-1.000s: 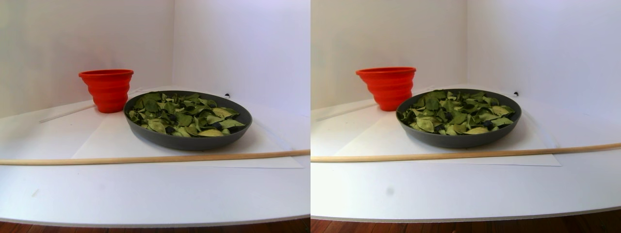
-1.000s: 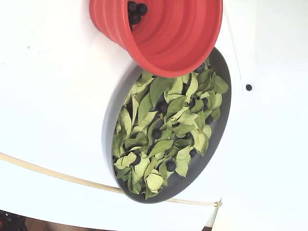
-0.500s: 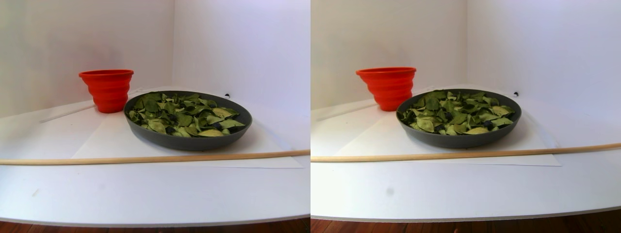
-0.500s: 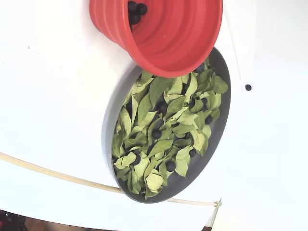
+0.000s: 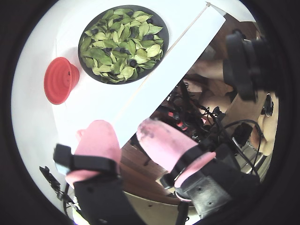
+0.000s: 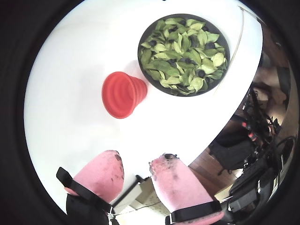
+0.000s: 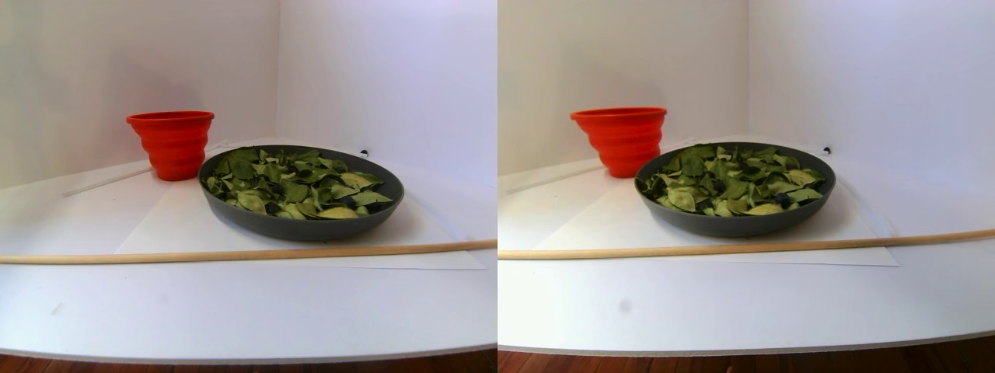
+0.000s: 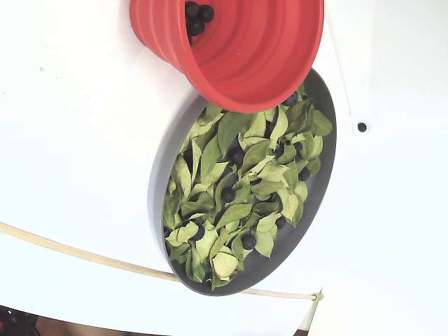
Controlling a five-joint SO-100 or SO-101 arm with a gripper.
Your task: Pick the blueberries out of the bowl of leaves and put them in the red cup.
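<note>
The dark grey bowl (image 7: 303, 225) (image 8: 323, 150) (image 5: 80, 51) (image 6: 139, 55) holds a heap of green leaves (image 7: 295, 186) (image 8: 238, 210) (image 5: 119, 40) (image 6: 180, 51). Among them lie several dark blueberries (image 8: 248, 240) (image 5: 132, 62). The red cup (image 7: 172, 144) (image 8: 245, 49) (image 5: 61, 79) (image 6: 123, 93) stands right beside the bowl, with a few blueberries (image 8: 196, 17) at its bottom. Only the two wrist views show my gripper (image 5: 121, 129) (image 6: 137, 161). It hangs high above the table's edge, far from bowl and cup. Its pink fingers (image 6: 105, 173) are open and hold nothing.
A thin wooden stick (image 7: 233, 254) (image 8: 84, 255) lies across the white table in front of the bowl. A small black dot (image 8: 361, 127) marks the surface past the bowl. White walls close the back. Cables and clutter (image 5: 211, 117) sit beyond the table edge.
</note>
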